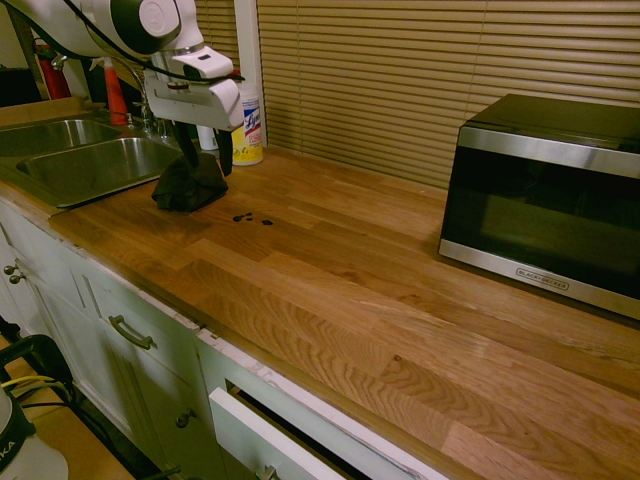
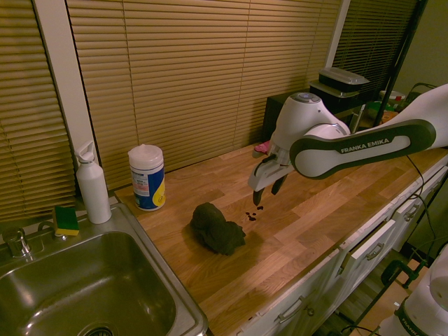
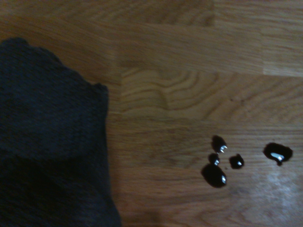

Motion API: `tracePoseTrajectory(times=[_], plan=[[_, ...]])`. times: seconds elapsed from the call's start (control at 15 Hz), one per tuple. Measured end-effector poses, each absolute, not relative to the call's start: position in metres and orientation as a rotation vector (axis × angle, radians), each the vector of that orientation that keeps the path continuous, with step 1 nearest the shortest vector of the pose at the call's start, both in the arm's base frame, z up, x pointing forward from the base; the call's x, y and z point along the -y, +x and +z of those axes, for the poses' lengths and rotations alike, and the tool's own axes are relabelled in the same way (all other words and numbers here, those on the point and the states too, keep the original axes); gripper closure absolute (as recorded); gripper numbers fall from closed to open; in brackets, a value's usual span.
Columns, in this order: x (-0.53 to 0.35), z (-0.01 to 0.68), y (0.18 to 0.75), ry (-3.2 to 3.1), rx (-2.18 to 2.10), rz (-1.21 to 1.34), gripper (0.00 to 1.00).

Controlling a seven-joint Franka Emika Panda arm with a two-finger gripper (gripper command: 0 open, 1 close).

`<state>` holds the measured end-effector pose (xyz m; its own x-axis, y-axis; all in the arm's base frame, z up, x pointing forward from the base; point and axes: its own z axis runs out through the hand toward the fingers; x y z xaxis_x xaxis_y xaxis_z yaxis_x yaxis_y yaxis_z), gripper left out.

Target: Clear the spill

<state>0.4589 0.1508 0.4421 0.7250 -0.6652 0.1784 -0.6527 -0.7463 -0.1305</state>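
My arm is white with a dark grey band bearing white lettering. The countertop below me is light wood in honey-brown grained strips. On it, the spill shows as glossy black-brown drops. Beside the spill, the rag is dark, near-black knit fabric. Beyond the rag, the wipes canister is white-lidded with a blue-and-yellow label. The microwave is black with silver trim.

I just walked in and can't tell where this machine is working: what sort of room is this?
Most likely a home kitchen. A stainless steel double sink is set into a long light wood countertop, a black and silver microwave oven stands on it, and white cabinet drawers run below.
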Motion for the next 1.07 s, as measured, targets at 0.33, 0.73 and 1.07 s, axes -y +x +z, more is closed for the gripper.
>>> tracePoseTrajectory(times=[0.33,0.73,1.07], plan=[[-0.212,0.444,0.478,-2.875,-1.029,-0.416,0.00],[-0.285,0.430,0.502,-2.883,-0.998,-0.491,0.00],[-0.310,0.402,0.510,-2.877,-1.074,-0.478,0.00]])
